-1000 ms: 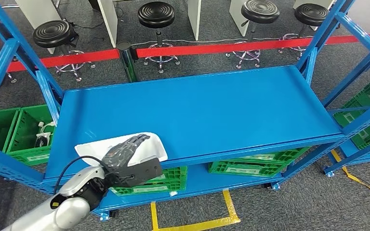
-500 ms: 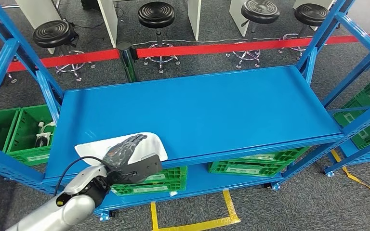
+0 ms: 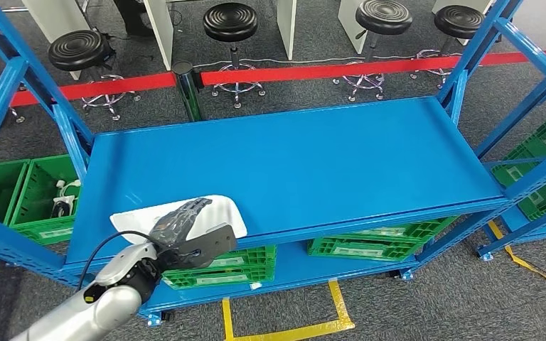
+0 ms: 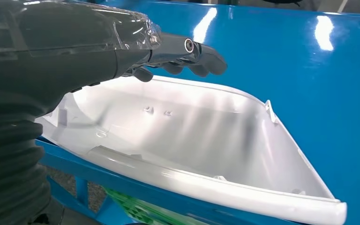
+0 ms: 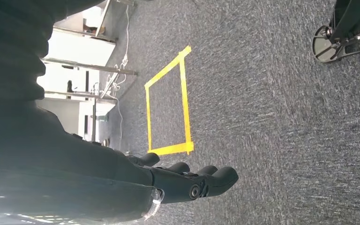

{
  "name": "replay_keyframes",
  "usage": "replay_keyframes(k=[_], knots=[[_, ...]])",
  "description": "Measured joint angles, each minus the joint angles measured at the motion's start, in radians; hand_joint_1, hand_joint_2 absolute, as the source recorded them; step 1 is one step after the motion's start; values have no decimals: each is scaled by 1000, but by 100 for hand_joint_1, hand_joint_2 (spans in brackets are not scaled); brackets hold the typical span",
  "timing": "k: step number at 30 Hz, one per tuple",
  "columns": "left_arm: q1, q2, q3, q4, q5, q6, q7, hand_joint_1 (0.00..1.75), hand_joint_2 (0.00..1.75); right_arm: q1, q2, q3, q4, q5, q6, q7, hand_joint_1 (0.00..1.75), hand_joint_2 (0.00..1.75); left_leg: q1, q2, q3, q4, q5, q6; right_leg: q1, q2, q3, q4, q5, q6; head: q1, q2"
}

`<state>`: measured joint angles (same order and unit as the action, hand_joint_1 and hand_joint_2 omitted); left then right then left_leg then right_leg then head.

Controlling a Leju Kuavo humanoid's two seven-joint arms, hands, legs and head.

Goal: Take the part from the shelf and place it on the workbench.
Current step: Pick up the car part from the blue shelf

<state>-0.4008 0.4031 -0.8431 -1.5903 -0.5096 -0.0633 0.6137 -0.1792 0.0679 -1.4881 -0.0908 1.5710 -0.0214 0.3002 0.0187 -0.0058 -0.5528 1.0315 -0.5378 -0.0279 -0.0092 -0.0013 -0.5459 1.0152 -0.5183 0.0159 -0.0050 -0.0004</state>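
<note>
**A:** Head view first: where is the part?

**B:** The white part [image 3: 217,213] lies at the near left corner of the blue shelf [image 3: 313,156], a shallow white plastic shell with its near edge at the shelf's front lip. The left hand [image 3: 181,224] is stretched out over it, fingers extended and close together, palm down.

**A:** Does the hand have hold of it?

**B:** I cannot tell. In the left wrist view the left hand's fingers [image 4: 201,51] reach over the far rim of the white part [image 4: 192,136] with their tips bent slightly downward, but whether they touch the plastic is not clear. The hollow side of the part faces up, and it rests on the shelf's surface.

**A:** And the other hand?

**B:** The right wrist view shows the right hand [image 5: 187,180] hanging over grey carpet, fingers straight and side by side, holding nothing. A square of yellow tape [image 5: 168,108] is marked on the floor beyond it.

**A:** What else is around the shelf?

**B:** Green crates [image 3: 384,245] sit on the lower level under the shelf board, more green crates [image 3: 14,192] stand to the left, and behind the shelf runs a red barrier band [image 3: 327,69] with black stools [image 3: 231,21] past it.
</note>
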Motion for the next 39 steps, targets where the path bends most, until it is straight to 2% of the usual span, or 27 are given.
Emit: replay_keyframes(k=[17,32,33,36,37,39], knots=[[0,-11,0,35,-30,-6,2,0,175,0,0,0,0,0,0,0,0,175,0,0,0,0,0,0,0,0,0,0,0,0,0,0],[7,-44,0,81,-39,-17,-7,1,175,0,0,0,0,0,0,0,0,175,0,0,0,0,0,0,0,0,0,0,0,0,0,0],[8,-46,-1,83,-39,-17,-8,24,175,0,0,0,0,0,0,0,0,175,0,0,0,0,0,0,0,0,0,0,0,0,0,0],[8,-51,-1,92,-39,-22,-12,154,175,0,0,0,0,0,0,0,0,175,0,-1,0,0,0,0,0,0,0,0,0,0,0,0],[8,-52,-1,94,-39,-26,-14,175,175,0,0,0,0,0,0,0,0,175,0,-1,0,0,0,0,0,0,0,0,0,0,0,0],[8,-55,-2,99,-39,-35,-18,175,175,0,0,0,0,0,0,0,0,175,0,-1,0,0,0,0,0,0,0,0,0,0,0,0]])
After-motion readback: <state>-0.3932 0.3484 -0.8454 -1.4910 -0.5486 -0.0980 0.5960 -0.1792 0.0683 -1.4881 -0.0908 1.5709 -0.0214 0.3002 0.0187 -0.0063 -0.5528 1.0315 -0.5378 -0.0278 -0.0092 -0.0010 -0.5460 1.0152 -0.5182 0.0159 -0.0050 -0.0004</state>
